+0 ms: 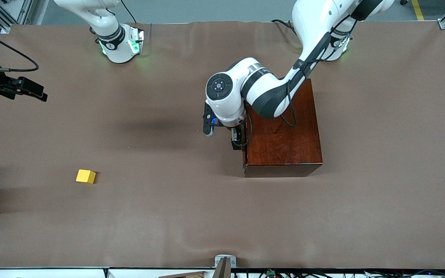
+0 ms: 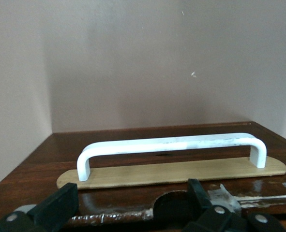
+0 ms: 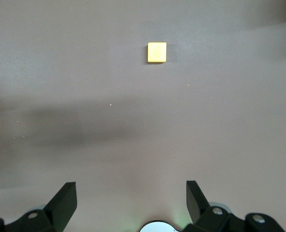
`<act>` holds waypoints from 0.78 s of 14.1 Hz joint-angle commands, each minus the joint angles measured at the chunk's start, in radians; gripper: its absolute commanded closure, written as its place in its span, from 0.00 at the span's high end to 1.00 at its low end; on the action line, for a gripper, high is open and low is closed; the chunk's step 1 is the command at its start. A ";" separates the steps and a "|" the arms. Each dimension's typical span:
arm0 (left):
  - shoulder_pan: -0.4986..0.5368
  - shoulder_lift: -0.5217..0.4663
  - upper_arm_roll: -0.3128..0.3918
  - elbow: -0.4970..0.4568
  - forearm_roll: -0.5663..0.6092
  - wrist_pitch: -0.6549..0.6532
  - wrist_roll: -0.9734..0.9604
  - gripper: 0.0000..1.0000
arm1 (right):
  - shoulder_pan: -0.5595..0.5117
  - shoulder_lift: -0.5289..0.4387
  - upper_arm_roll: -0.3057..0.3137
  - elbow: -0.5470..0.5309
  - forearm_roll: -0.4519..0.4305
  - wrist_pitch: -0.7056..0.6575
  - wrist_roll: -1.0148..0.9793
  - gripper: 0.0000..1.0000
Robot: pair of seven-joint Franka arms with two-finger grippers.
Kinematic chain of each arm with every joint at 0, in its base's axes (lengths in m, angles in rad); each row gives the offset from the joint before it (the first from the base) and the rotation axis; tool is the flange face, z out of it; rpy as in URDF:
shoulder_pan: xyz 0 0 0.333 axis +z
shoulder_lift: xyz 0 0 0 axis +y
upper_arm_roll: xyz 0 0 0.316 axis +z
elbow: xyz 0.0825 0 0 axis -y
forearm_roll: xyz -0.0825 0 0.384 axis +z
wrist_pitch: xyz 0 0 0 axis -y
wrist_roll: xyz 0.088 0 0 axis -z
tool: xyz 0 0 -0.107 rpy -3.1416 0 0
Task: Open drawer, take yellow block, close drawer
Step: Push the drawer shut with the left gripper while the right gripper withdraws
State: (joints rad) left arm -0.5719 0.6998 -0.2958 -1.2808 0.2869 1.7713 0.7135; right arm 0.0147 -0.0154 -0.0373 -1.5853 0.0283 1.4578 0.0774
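The dark reddish-brown wooden box stands mid-table, and its drawer front faces the right arm's end. The drawer looks pushed in, its white bar handle free. My left gripper hangs open just in front of the handle, touching nothing. The yellow block lies on the bare table, nearer the front camera and toward the right arm's end. My right gripper waits open and empty high over that end of the table, well apart from the block.
A brown mat covers the whole table. The right arm's base glows green at the table's edge farthest from the front camera. A small metal bracket sits at the edge nearest it.
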 commanded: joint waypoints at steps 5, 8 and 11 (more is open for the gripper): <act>0.021 -0.011 0.003 -0.018 0.021 -0.056 0.009 1.00 | -0.013 -0.002 -0.004 0.010 -0.005 0.041 0.024 1.00; 0.033 -0.014 0.004 -0.017 0.021 -0.096 0.015 1.00 | -0.047 0.000 -0.003 0.011 -0.002 0.081 0.022 1.00; 0.032 -0.010 0.004 -0.015 0.021 -0.101 0.014 1.00 | -0.048 0.002 -0.003 0.010 -0.002 0.081 0.021 1.00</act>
State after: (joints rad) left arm -0.5618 0.6998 -0.2968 -1.2771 0.2876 1.7441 0.7144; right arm -0.0214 -0.0147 -0.0509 -1.5796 0.0273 1.5411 0.0901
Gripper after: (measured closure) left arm 0.000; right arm 0.000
